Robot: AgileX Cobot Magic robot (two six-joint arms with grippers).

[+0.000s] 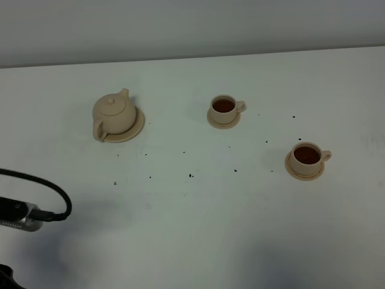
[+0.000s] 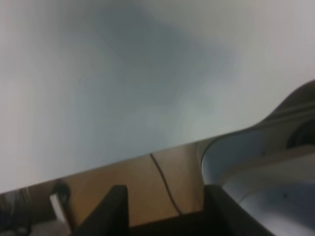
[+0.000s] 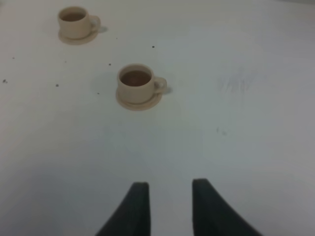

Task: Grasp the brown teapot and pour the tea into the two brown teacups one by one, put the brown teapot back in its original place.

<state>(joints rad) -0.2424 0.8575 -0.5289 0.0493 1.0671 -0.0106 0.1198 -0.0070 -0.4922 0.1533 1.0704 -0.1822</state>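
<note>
The left arm (image 1: 21,215) enters the exterior high view only at the lower left edge: a metal-and-black segment with a looped black cable (image 1: 51,192) above it. The rest of this arm is cut off by the frame. Its gripper does not appear in that view. In the left wrist view the left gripper (image 2: 165,206) shows two dark fingers (image 2: 110,211) standing apart with nothing between them; it points past the table edge toward a brownish, blurred background. A pale rounded part fills the lower right of that view and cannot be identified.

The right arm is outside the exterior high view. In the right wrist view the right gripper (image 3: 167,206) shows two dark fingertips (image 3: 135,209) spread with bare table (image 3: 246,123) between them, well short of the nearer teacup (image 3: 138,84).

The brown teapot (image 1: 113,114) sits upright, lid on, on its wide saucer (image 1: 137,127) in the upper left of the exterior high view, spout toward the top of the frame. One teacup (image 1: 225,109) on its small saucer stands upper centre; the second teacup (image 1: 307,158) on its saucer stands right of centre. Both hold dark reddish-brown tea (image 1: 224,105). Small dark specks (image 1: 190,176) are scattered on the table between the three items; their nature cannot be determined.
</note>
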